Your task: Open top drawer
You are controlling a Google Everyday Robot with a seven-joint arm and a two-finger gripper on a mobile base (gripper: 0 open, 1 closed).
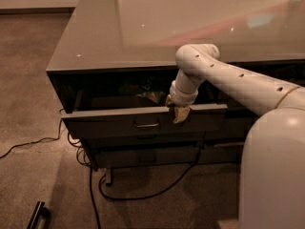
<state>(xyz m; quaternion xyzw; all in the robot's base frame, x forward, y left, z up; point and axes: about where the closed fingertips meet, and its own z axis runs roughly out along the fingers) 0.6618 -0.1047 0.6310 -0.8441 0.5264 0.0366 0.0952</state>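
Note:
The top drawer is a wide dark grey-brown drawer under the glossy counter top. It stands pulled partly out, with a small metal pull at the centre of its front. Something green and dim lies inside it. My gripper hangs from the white arm over the drawer's top front edge, just right of the pull. Its yellowish fingertips hook over that edge.
Two lower drawers sit shut below. Black cables trail on the brown carpet under and left of the cabinet. A dark bar lies on the floor at bottom left. My white body fills the lower right.

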